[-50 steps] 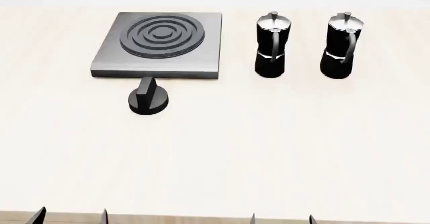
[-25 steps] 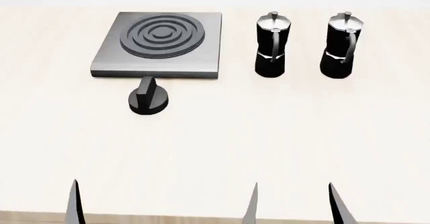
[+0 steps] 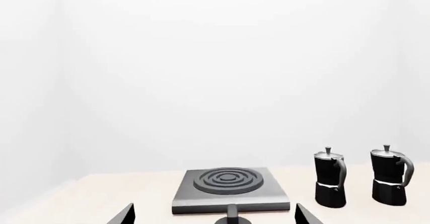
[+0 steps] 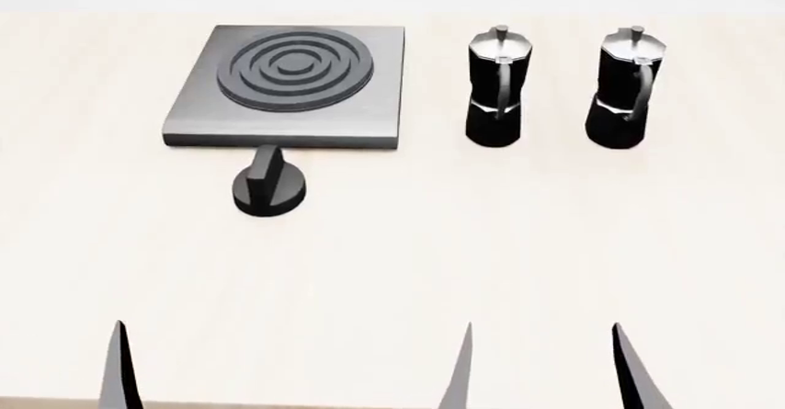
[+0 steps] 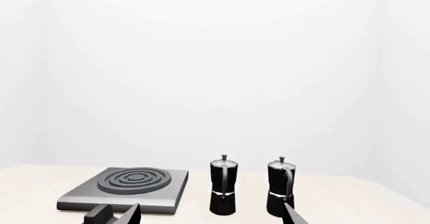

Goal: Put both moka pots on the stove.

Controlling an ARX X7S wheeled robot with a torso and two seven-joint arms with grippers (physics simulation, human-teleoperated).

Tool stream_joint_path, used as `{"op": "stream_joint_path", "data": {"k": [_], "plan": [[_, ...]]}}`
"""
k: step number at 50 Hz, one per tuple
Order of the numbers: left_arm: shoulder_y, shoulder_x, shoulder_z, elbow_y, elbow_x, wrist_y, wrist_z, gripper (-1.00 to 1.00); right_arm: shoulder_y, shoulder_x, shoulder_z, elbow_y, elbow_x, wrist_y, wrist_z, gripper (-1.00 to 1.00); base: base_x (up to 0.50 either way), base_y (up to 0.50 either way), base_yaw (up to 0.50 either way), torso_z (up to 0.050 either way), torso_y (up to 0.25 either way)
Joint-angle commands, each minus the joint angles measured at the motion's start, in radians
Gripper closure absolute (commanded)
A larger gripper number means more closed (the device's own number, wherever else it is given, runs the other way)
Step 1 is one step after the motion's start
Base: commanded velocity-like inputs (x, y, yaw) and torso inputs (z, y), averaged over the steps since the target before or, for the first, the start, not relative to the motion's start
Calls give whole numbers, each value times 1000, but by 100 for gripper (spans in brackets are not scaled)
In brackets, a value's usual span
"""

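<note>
Both grippers have crept up from the near edge of the desk (image 4: 392, 271) over the past second: where only tiny finger tips peeked in, tall dark fingers now rise into the head view. The right gripper (image 4: 542, 368) shows two well-separated fingers, so it stands open with nothing between them. Of the left gripper (image 3: 211, 215) the head view shows a single finger only, but its own wrist view shows two tips spread wide and empty, so it is open too. I read this as the start of the reach; no pot has been touched yet.

Just in front of the stove (image 4: 285, 83), touching or nearly touching its near edge, sits the black knob (image 4: 270, 185), its ridge pointing roughly towards the stove. The stove's ring burner is bare.

Beside the stove, on the robot's right, the nearer moka pot (image 4: 497, 87) stands upright, long axis vertical, handle turned towards the robot. Further from the stove along the same line, the second moka pot (image 4: 628, 87) stands likewise, handle also facing the robot. Both rest on the desk, clear of the stove.
</note>
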Motion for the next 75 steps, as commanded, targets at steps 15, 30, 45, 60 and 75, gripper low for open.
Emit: {"op": "stream_joint_path", "data": {"k": [15, 30, 45, 60, 75], "plan": [[5, -26, 29, 0, -11, 15, -32, -100, 4, 25, -21, 12, 14, -4, 26, -100, 31, 0, 0, 0, 0], [0, -38, 44, -3, -17, 12, -46, -100, 12, 34, -25, 31, 30, 2, 39, -100, 42, 0, 0, 0, 0], [0, -49, 60, -17, -21, 29, -58, -100, 16, 44, -35, 37, 38, 4, 51, -100, 86, 0, 0, 0, 0], [0, -59, 70, -14, -27, 29, -70, -100, 16, 54, -47, 44, 39, -4, 63, -100, 194, 0, 0, 0, 0], [-2, -71, 74, -7, -36, 23, -81, -100, 18, 64, -51, 38, 47, 3, 75, -100, 195, 0, 0, 0, 0]]}}
